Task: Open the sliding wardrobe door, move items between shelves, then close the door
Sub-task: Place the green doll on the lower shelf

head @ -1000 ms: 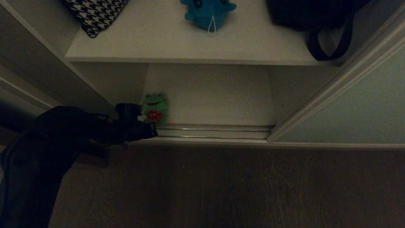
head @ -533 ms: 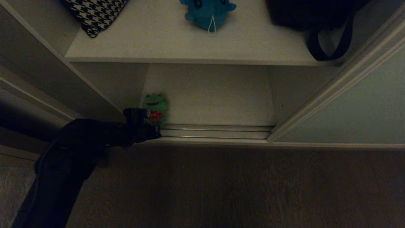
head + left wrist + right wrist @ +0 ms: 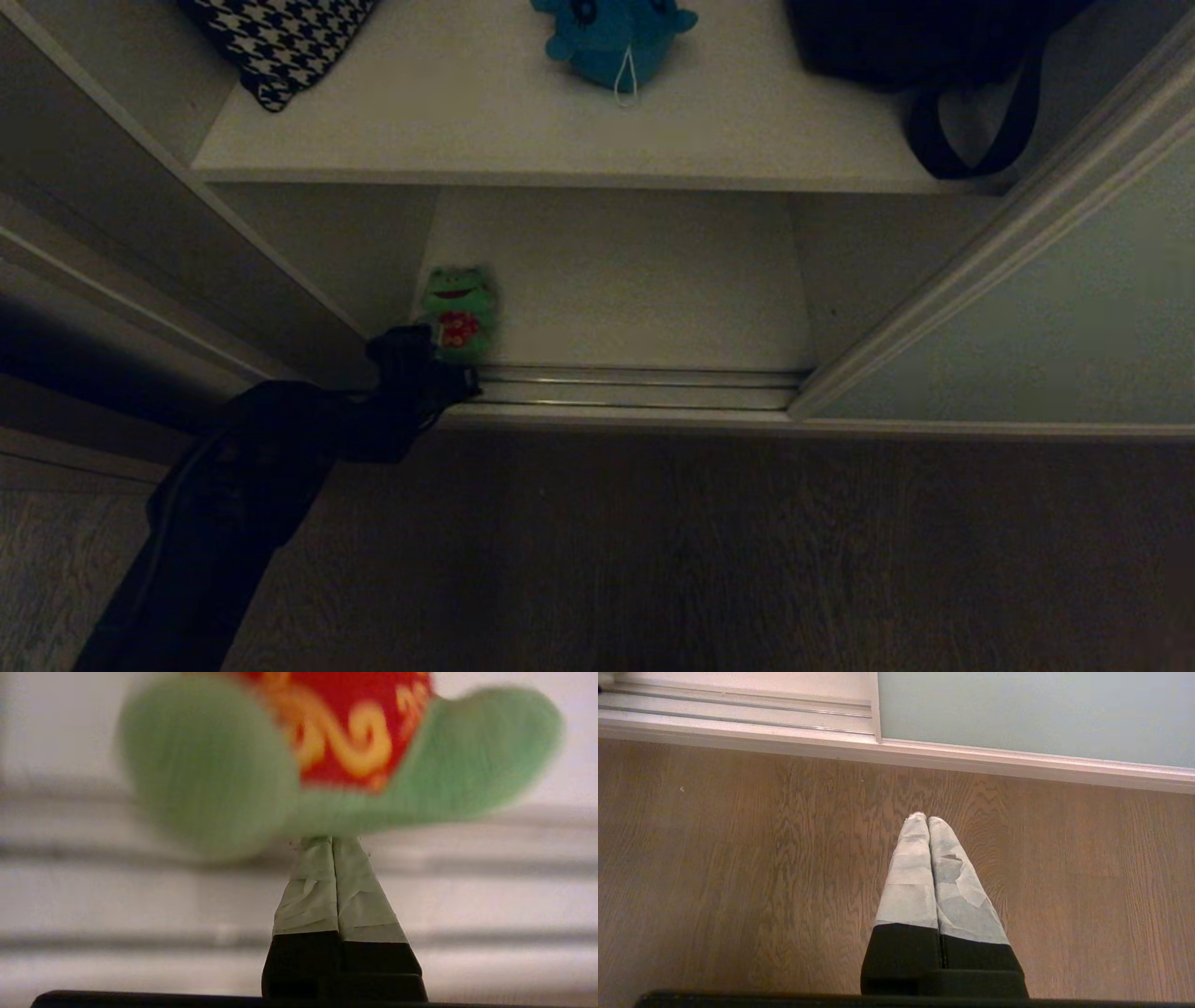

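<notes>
Frog on bottom shelf, low-reaching left gripper shut against its base

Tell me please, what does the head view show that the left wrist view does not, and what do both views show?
Only the head view shows the teal-blue plush animal, the black-and-white houndstooth cloth and the black strapped bag on the off-white upper shelf, plus the pale grey-green sliding wardrobe door and brown wooden floor.

Only the left wrist view shows the left gripper shut, fingertips against the toy's lower edge, and yellow swirls on its red patch.

Both show the green plush frog and the silvery door track.
</notes>
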Available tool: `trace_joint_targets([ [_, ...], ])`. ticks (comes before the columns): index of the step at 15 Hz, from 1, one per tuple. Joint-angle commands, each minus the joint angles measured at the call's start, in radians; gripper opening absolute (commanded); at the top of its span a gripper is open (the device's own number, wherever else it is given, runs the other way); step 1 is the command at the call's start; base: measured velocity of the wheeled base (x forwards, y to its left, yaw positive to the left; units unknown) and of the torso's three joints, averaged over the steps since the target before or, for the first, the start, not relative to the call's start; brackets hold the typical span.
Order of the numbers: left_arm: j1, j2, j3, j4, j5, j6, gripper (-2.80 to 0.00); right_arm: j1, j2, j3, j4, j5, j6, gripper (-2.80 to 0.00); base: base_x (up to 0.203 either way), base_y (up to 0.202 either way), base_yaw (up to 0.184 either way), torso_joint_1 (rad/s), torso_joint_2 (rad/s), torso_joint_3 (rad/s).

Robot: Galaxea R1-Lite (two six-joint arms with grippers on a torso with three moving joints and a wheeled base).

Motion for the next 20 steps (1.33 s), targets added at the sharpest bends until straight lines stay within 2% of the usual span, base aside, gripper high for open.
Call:
trace_joint_targets([
  [1, -0.001, 0.009, 0.0, -0.111, 0.001, -0.013, -2.8, 0.0, -0.002, 0.0, 0.0, 0.001, 0.0, -2.8, 0.0, 0.0, 0.0, 0.0, 0.0, 0.0],
  [3, -0.001, 0.009, 0.0, -0.225, 0.005, -0.027, -2.8, 0.0, -0.002, 0.0, 0.0, 0.001, 0.0, -2.8, 0.0, 0.0, 0.0, 0.0, 0.0, 0.0],
  [8, -0.002, 0.066, 0.0, -0.251, -0.004, -0.015, -2.8, 0.0, -0.002, 0.0, 0.0, 0.001, 0.0, -2.8, 0.0, 0.0, 0.0, 0.0, 0.0, 0.0],
  [11, -0.03, 0.066, 0.002, -0.311, 0.002, -0.019, -2.8, 0.0, -0.002, 0.0, 0.0, 0.001, 0.0, -2.8, 0.0, 0.0, 0.0, 0.0, 0.0, 0.0],
  [15, -0.036, 0.009, 0.094, -0.261, 0.051, -0.018, -2.8, 0.0, -0.001, 0.0, 0.0, 0.001, 0.0, -2.8, 0.0, 0.0, 0.0, 0.0, 0.0, 0.0],
  [17, -0.034, -0.017, 0.101, -0.172, 0.051, 0.036, -2.8, 0.0, -0.001, 0.0, 0.0, 0.001, 0.0, -2.8, 0.0, 0.0, 0.0, 0.0, 0.0, 0.0],
  [20, -0.023, -0.08, 0.134, -0.171, 0.043, 0.01, -2.8, 0.0, -0.001, 0.0, 0.0, 0.0, 0.0, -2.8, 0.0, 0.0, 0.0, 0.0, 0.0, 0.0],
])
